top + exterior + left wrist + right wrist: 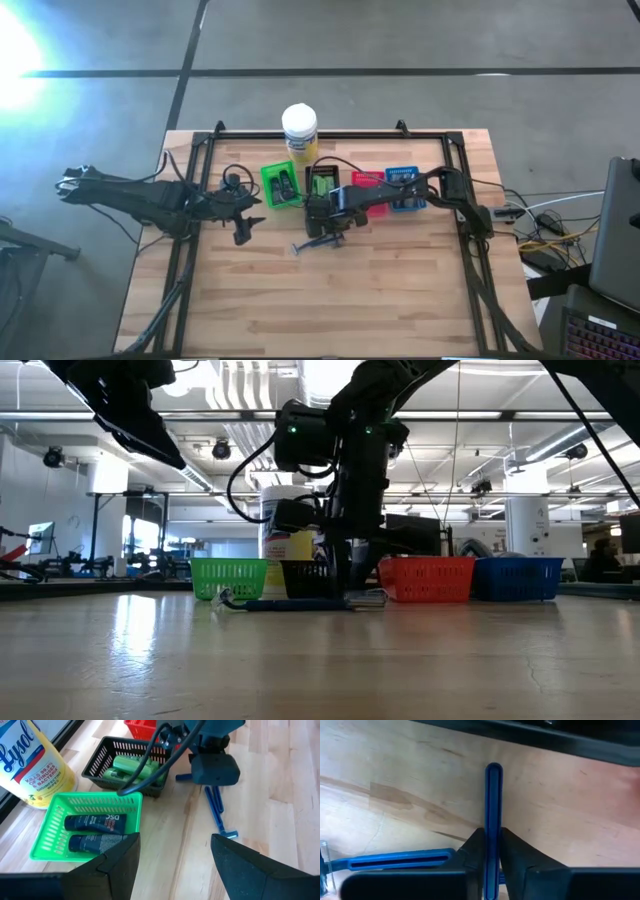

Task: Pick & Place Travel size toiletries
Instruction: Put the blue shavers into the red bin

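Right end effector (pixel 492 865) pinching blue stick (pixel 493 810)

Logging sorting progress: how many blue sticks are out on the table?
3: one stick clamped in the right pincer before the black basket, two others lying loose beside it. Others may be hidden in baskets.

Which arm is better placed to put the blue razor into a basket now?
The right arm. Its gripper is already shut on one blue razor beside the black basket. The left gripper hangs open over the table, holding nothing.
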Available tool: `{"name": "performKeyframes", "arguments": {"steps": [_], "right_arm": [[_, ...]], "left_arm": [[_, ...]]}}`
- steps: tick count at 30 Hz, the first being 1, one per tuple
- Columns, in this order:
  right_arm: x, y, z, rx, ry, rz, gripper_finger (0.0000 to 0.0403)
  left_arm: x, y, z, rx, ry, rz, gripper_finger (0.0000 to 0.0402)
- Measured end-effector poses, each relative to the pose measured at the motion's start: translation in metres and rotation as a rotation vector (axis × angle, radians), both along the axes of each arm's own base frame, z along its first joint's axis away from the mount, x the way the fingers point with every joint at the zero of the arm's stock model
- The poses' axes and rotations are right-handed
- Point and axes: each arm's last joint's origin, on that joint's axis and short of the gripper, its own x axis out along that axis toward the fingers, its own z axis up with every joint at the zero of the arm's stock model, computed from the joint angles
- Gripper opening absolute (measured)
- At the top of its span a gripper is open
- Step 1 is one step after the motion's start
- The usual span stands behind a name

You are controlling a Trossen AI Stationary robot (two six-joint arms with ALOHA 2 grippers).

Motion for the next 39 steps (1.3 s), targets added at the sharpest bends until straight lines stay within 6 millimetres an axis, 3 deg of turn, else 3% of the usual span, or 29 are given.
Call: {"name": "performKeyframes", "arguments": {"steps": [6, 13, 18, 23, 30, 36, 39], "right_arm": [[0.0, 0.0, 0.01, -0.004, -0.035, 0.004, 0.0024], [-0.006, 0.005, 0.062, 0.021, -0.167, -0.031, 0.0031], [-0.028, 0.002, 0.099, -0.068, -0.161, -0.114, 0.003], [-0.056, -0.018, 0.116, -0.227, -0.027, -0.211, 0.0029], [-0.071, -0.062, 0.104, -0.275, 0.122, -0.239, 0.0029], [-0.074, -0.094, 0.077, -0.251, 0.231, -0.198, 0.0029], [-0.077, -0.1, 0.062, -0.194, 0.265, -0.192, 0.0029]], "left_arm": [[0.001, 0.0, 0.001, -0.002, -0.017, -0.001, 0.0248], [0.002, 0.0, 0.006, -0.009, -0.037, 0.003, 0.0248], [0.003, 0.0, 0.02, -0.018, -0.082, 0.009, 0.0248], [0.003, 0.0, 0.025, -0.024, -0.101, 0.011, 0.0248], [0.004, -0.001, 0.025, -0.061, -0.1, -0.002, 0.0248], [0.007, -0.001, 0.022, -0.102, -0.092, 0.027, 0.0248], [0.008, -0.001, 0.022, -0.119, -0.095, 0.036, 0.0248]]}}
